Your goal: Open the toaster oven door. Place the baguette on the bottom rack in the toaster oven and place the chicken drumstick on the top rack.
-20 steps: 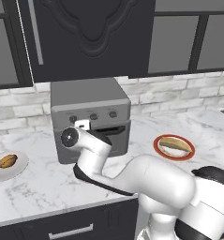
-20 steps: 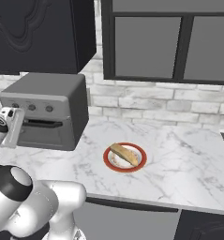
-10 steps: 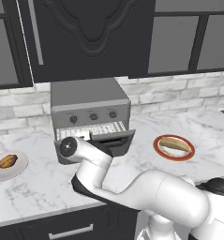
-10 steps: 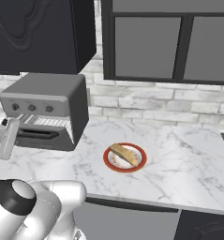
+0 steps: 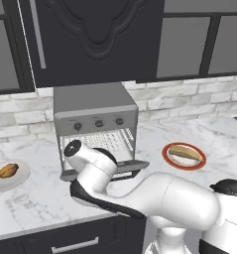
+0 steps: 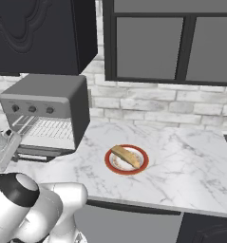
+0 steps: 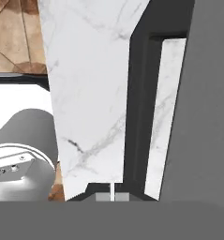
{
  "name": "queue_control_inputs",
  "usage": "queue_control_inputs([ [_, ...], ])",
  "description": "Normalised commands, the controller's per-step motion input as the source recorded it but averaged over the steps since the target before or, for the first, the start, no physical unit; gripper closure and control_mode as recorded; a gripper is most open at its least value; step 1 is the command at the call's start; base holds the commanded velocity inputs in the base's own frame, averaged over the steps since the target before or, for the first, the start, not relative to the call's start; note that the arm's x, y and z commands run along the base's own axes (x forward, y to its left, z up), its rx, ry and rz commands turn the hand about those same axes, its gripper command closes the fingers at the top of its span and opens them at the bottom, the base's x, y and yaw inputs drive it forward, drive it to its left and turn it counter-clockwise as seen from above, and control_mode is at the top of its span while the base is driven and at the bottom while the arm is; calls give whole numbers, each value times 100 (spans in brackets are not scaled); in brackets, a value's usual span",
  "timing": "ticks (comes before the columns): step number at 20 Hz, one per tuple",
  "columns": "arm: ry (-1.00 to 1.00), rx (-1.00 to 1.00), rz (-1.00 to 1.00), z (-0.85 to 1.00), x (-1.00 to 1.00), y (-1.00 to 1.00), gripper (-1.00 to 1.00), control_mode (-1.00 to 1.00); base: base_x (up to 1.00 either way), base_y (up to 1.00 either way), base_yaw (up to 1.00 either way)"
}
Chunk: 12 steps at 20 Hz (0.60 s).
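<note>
One door lies open flat | claw shut, empty, at its handle | baguette well right, long axis slanted | drumstick left.

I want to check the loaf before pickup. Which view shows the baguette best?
The right base view: the baguette lies unobstructed on its red-rimmed plate, mid-counter. The left base view shows it farther right, smaller but clear. The hand view looks along the marble counter edge instead.
</note>
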Motion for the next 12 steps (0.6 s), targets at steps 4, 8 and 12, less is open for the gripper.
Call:
queue_control_inputs([
  [4,-2,0,-3,52,-14,1,100,-100,0,0,0],
  [8,-7,0,-10,43,8,-2,100,-100,0,0,0],
  [12,-15,8,-17,30,39,-8,100,-100,0,0,0],
])
